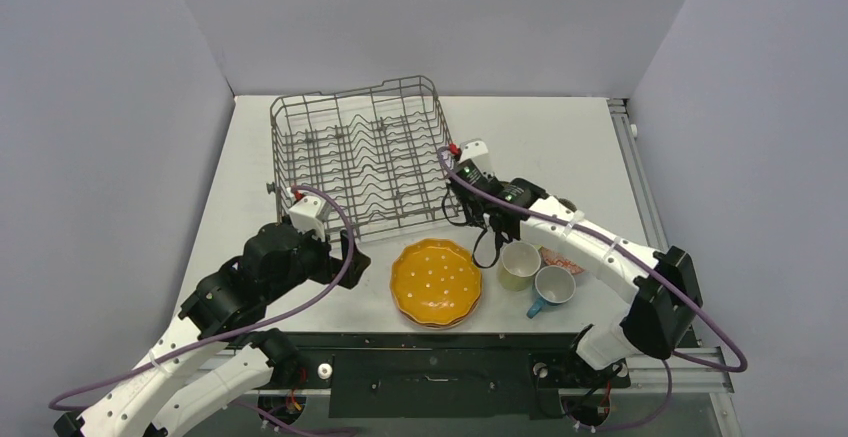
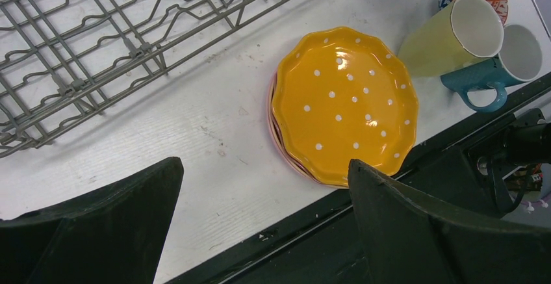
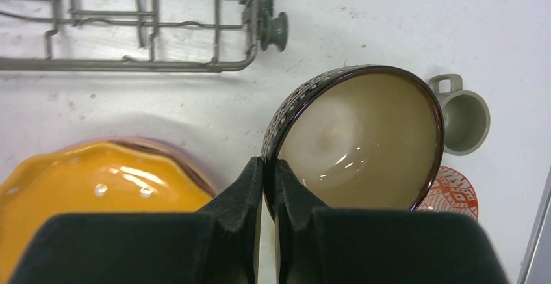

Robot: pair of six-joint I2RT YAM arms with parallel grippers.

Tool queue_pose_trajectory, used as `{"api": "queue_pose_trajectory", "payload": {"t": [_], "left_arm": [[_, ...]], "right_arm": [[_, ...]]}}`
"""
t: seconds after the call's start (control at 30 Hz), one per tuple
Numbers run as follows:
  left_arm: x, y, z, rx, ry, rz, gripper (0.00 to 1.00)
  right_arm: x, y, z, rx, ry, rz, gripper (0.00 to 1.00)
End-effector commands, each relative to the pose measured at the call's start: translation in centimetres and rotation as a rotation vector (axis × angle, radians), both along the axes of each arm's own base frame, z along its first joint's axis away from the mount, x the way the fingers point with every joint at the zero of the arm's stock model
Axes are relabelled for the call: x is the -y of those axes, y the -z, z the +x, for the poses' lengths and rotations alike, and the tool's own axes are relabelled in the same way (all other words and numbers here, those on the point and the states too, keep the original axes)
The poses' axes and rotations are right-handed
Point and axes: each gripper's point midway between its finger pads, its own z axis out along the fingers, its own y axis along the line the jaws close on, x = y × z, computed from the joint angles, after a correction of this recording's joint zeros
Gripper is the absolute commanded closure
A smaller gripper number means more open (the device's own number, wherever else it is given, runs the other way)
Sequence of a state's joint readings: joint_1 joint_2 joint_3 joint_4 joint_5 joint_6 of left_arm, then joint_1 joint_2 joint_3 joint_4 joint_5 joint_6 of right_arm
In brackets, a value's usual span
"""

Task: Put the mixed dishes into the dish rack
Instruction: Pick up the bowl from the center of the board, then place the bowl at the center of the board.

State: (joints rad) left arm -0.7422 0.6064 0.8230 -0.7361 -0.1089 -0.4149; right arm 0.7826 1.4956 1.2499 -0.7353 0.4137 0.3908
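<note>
**A:** The right gripper (image 3: 268, 167) has its 2 fingers pressed together on the rim of the dark brown bowl (image 3: 364, 141), pinching it at 1 narrow spot. The bowl hangs tilted, with its inside facing the wrist camera.

**B:** So the grip is the weak point?

**A:** I'd judge so. A glazed rim held at 1 spot can pivot or slide out if the arm swings fast.

**B:** What lies around it?

**A:** The grey mug (image 3: 462, 121) and a patterned dish (image 3: 456, 193) on the table, and the orange plate (image 3: 97, 186) on its stack to the other side. A drop would strike crockery.

**B:** And the rack?

**A:** The dish rack (image 1: 360, 157) is just beside the bowl, with its corner wheel (image 3: 276, 29) close. No dish shows inside it. If the bowl is carried low, it could catch the top wire and be levered out of the fingers.

**B:** The other arm?

**A:** The left gripper (image 2: 263, 164) is spread wide and holds nothing, hovering near the plates. If both arms reach for the rack together, they could crowd each other. A low right elbow might also knock the pale-yellow mug (image 1: 519, 265) or the blue mug (image 1: 552, 287).
</note>
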Motion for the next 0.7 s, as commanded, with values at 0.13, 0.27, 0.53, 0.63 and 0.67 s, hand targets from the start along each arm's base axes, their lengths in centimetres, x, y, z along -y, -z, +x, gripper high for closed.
{"api": "queue_pose_trajectory", "payload": {"t": [0.13, 0.27, 0.53, 0.63, 0.67], "left_arm": [[-1.1, -1.8, 1.1, 0.067, -0.090, -0.043, 0.04], [-2.0, -2.0, 1.3, 0.081, -0.138, -0.043, 0.04], [-4.9, -2.5, 2.0, 0.107, -0.302, -0.039, 0.04], [-6.6, -3.0, 2.1, 0.131, -0.385, -0.043, 0.04], [-6.8, -3.1, 2.1, 0.134, -0.401, -0.050, 0.04]], "right_arm": [[-3.9, -6.0, -3.6, 0.127, -0.093, 0.099, 1.00], [-6.1, -6.3, -5.9, 0.135, -0.151, 0.098, 1.00], [-10.9, -6.7, -10.1, 0.135, -0.288, 0.118, 1.00], [-13.6, -6.8, -11.8, 0.124, -0.357, 0.141, 1.00], [-14.2, -6.8, -12.1, 0.124, -0.367, 0.144, 1.00]]}}
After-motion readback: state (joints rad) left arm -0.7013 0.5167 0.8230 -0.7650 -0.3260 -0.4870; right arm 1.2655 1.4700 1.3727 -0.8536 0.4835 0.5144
